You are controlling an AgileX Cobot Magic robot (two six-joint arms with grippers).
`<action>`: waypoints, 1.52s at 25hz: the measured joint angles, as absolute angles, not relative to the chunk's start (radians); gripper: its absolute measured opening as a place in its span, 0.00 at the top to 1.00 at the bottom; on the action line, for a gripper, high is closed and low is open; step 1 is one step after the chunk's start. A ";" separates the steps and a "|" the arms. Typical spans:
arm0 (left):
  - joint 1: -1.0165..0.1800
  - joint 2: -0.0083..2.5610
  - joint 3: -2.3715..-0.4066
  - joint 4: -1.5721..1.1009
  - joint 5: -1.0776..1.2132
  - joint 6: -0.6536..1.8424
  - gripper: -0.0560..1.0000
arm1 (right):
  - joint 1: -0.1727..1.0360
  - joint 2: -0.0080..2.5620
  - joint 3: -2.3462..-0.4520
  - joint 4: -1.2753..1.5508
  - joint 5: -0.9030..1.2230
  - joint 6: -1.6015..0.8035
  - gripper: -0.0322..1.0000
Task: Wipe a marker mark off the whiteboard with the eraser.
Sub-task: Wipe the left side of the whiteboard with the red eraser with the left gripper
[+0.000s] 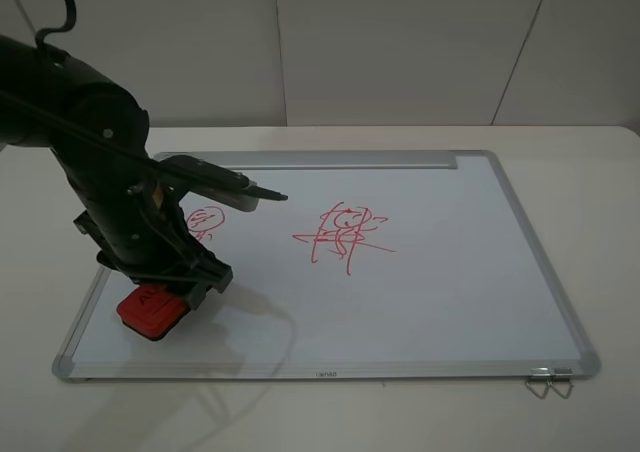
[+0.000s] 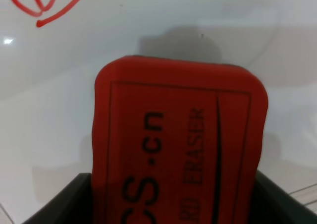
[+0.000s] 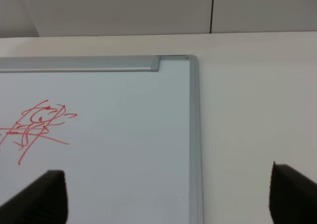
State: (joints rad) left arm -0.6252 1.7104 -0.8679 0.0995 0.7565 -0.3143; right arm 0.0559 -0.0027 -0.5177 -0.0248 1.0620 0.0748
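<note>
The whiteboard [image 1: 450, 272] lies flat on the white bench [image 1: 585, 152], its silver top rail [image 1: 310, 159] on the far side and a corner clip [image 1: 548, 382] at the near right corner; the left gripper [image 1: 168, 300] is down over the board's near left area, clenched on the eraser [image 1: 145, 312], which pokes out below the gripper with its red top showing; the left wrist view shows the eraser [image 2: 178, 144] wedged between the dark fingers [image 2: 57, 206], its printed top facing the camera; whether the felt base touches the board I cannot tell. The marker mark [image 1: 207, 220] sits on the board just beyond the left gripper, farther from the near edge than the eraser, apart from it, and partly hidden by the arm; a few red strokes [image 2: 47, 8] show past the eraser in the left wrist view, though which drawing they belong to is unclear. The larger red scribble [image 1: 345, 234] lies near the board's middle, well apart from the eraser. The right gripper [image 3: 168, 196] hangs released, facing toward the board's far right corner, nothing between its fingers [image 3: 44, 196]; the scribble [image 3: 39, 125] lies off to one side of it.
</note>
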 joint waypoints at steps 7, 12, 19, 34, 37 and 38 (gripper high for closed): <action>-0.502 1.710 -0.868 0.106 0.794 -0.347 0.40 | 0.056 -0.003 -0.518 -0.025 1.062 0.075 0.27; -0.431 1.696 -0.868 0.106 0.799 -0.366 0.40 | 0.056 -0.003 -0.518 -0.025 1.062 0.075 0.27; -0.355 1.671 -0.868 0.105 0.804 -0.397 0.40 | 0.056 -0.003 -0.518 -0.025 1.062 0.075 0.27; -0.307 1.669 -0.870 0.096 0.695 -0.470 0.40 | 0.056 -0.003 -0.518 -0.025 1.062 0.075 0.27; -0.273 1.674 -0.910 0.086 0.707 -0.479 0.40 | 0.056 -0.003 -0.518 -0.025 1.062 0.075 0.27; -0.263 1.683 -0.933 0.080 0.727 -0.480 0.40 | 0.056 -0.003 -0.518 -0.025 1.062 0.075 0.27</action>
